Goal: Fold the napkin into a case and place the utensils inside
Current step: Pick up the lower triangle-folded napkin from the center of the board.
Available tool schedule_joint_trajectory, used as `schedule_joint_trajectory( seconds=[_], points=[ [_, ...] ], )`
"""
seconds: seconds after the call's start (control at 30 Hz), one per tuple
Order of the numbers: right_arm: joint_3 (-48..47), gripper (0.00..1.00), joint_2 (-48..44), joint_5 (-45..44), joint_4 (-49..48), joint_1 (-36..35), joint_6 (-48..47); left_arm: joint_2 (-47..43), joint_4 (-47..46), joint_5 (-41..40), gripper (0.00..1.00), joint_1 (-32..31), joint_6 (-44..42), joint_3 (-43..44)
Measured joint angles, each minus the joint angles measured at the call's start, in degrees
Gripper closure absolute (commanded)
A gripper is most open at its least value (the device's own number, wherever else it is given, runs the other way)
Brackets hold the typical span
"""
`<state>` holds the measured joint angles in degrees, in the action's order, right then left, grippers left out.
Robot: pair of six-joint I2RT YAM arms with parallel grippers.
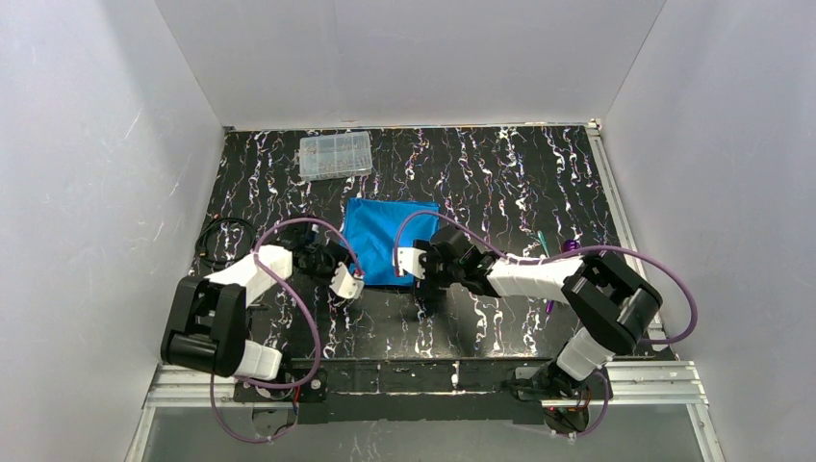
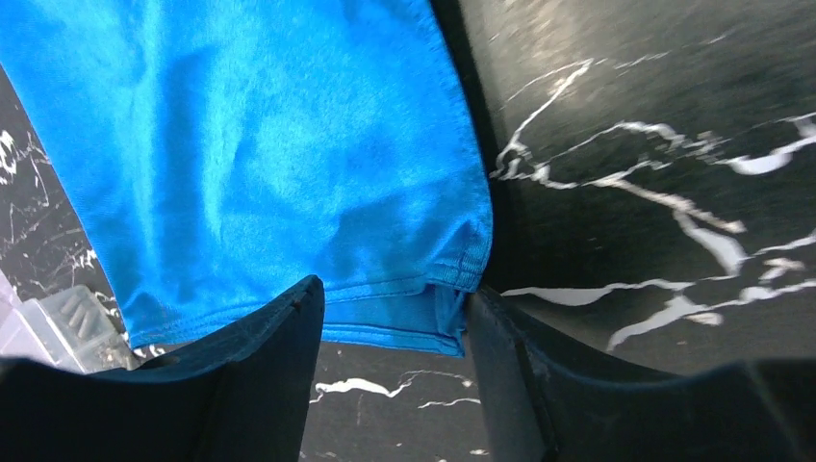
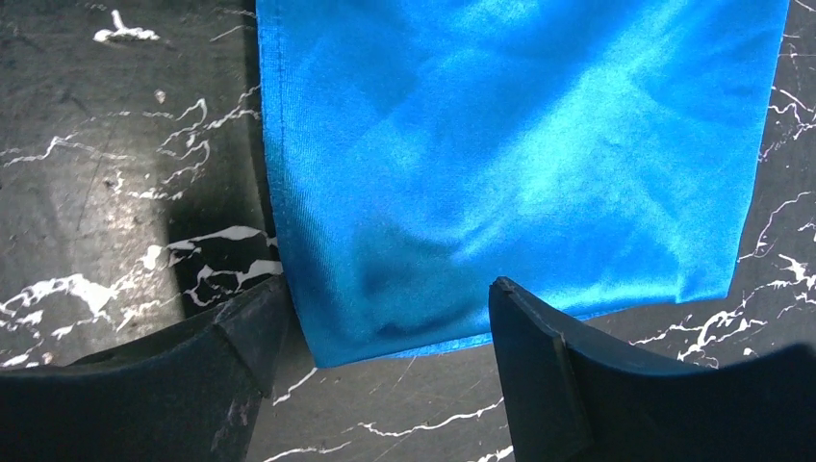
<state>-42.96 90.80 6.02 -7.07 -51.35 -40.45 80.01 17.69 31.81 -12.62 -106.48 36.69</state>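
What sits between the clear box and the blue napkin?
Nothing. In the top view, only bare black marbled table separates the clear box from the napkin.

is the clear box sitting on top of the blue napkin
No, the top view shows the clear box lying behind the napkin with a strip of bare table between them.

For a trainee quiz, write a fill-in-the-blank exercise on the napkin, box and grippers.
1. The napkin is bright ____ in colour.
2. The tabletop under it is ____ with white veins.
3. The clear box lies beyond the napkin's ____ edge, away from the arm bases.
4. The left gripper and the right gripper each straddle a napkin corner with jaws ____.
Missing words: blue; black; far; open.
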Motion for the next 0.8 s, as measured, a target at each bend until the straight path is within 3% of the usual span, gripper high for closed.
schedule_joint_trajectory(
  seconds=[0.2,0.33,0.43,0.8],
  points=[
    [-0.31,0.21,1.38,1.51,-2.08,0.87,1.99,5.05,1.95,-3.39,0.59,-1.81,1.97,5.27],
    [-0.68,0.26,2.03,2.1,-2.34,1.03,3.37,7.8,5.2,-5.31,0.85,-2.86,3.28,8.5],
    [-1.14,0.31,2.64,2.73,-2.4,1.2,4.61,9.64,7.56,-6.67,0.96,-3.52,4.2,10.34],
    [-0.98,0.53,3.1,4.92,-2.21,1.9,10.34,11.37,10.88,-7.48,1.0,-4.04,10.03,13.44]
  ],
)
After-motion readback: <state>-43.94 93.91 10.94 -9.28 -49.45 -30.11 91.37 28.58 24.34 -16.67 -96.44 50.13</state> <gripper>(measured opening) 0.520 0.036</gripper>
